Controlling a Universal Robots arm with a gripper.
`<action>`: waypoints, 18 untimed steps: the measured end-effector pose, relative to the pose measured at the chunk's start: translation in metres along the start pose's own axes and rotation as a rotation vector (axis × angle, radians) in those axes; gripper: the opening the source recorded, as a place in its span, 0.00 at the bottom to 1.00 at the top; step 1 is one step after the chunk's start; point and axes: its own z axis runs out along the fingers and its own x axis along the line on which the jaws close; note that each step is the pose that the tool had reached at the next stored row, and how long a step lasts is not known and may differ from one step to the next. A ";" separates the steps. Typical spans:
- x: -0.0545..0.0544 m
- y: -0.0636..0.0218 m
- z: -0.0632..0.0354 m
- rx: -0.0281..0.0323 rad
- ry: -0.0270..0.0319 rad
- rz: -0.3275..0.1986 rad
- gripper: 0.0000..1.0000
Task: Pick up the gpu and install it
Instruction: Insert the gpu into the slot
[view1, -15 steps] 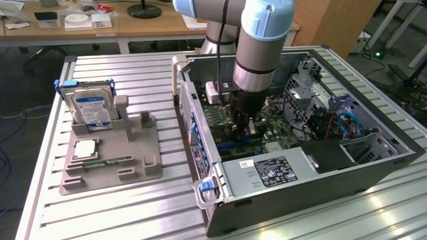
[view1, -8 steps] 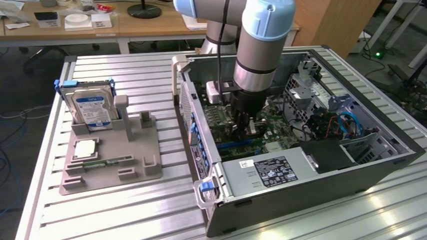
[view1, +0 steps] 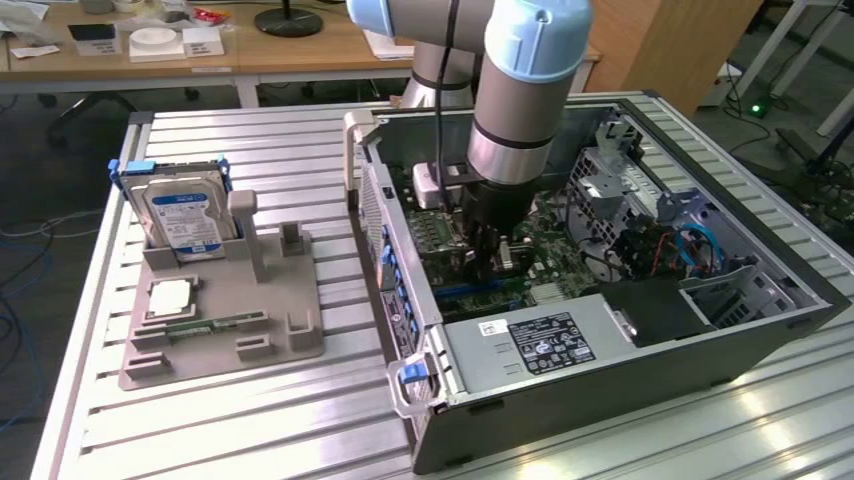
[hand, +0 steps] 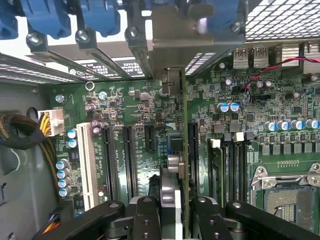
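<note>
Tool grasps the gpu edge-on over the motherboard slots: pickup done, card apparently not yet seated.

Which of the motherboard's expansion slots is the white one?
The long slot at the end of the row, beside the yellow-wired connector; the others are black except one blue one.

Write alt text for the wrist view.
The end effector grips the gpu, seen edge-on with its metal bracket at the far end. Behind it lies the green motherboard with black expansion slots, one white slot and an empty processor socket.
</note>
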 end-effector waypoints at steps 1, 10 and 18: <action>0.000 0.0000 0.0000 0.0000 0.0000 0.000 0.29; 0.000 0.0041 0.0000 0.0001 -0.0001 0.000 0.29; 0.001 0.0039 0.0013 -0.0004 0.0002 0.000 0.29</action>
